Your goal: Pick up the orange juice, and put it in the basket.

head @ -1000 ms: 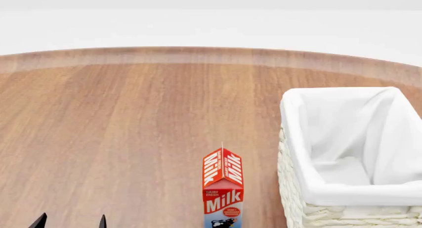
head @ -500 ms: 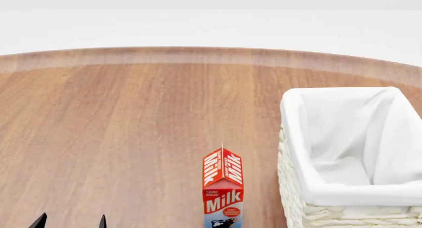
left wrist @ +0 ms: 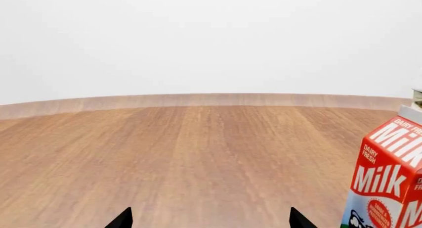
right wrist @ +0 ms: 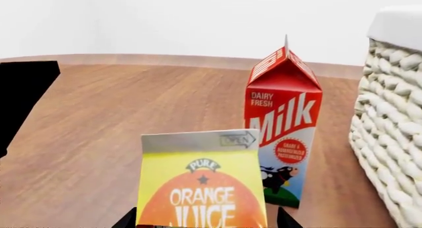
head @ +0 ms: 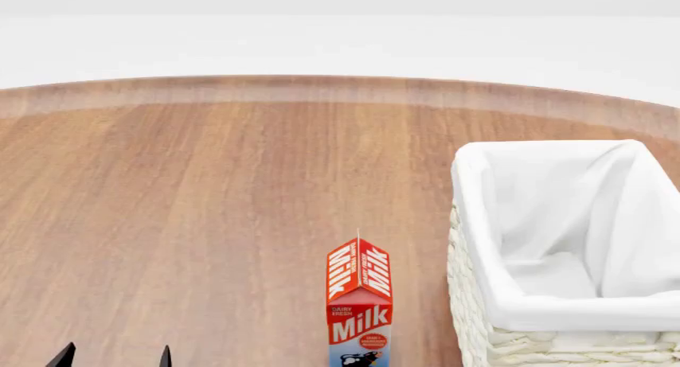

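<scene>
A: Starting nearest to us: what are we seeing right at the right gripper (right wrist: 205, 221)?

B: We are looking at the orange juice (right wrist: 201, 186) standing upright, long axis vertical, between the two dark fingertips (right wrist: 125, 219). The tips are sitting spread, one at each side of the carton. Whether they are touching its walls, we cannot tell; only their points are showing.

A: So which arm are we counting on?

B: The right one. The carton is lying dead ahead of it and very close. The left gripper (left wrist: 205, 220) is facing bare table (left wrist: 197, 159), its fingers apart and holding nothing, with only the milk carton (left wrist: 386, 181) at the edge of its view.

A: Are we finding the juice from the head camera?

B: No, it is falling below that picture; we are only seeing the milk (head: 358, 303) there.

A: And further out?

B: Just beyond the juice the milk is standing upright, close behind it. The basket (right wrist: 396, 139) is rising just beside the milk, to our right, its white liner (head: 563, 224) open at the top.

A: So we are judging a close, a lift, then a carry over the rim, clear of the milk.
</scene>
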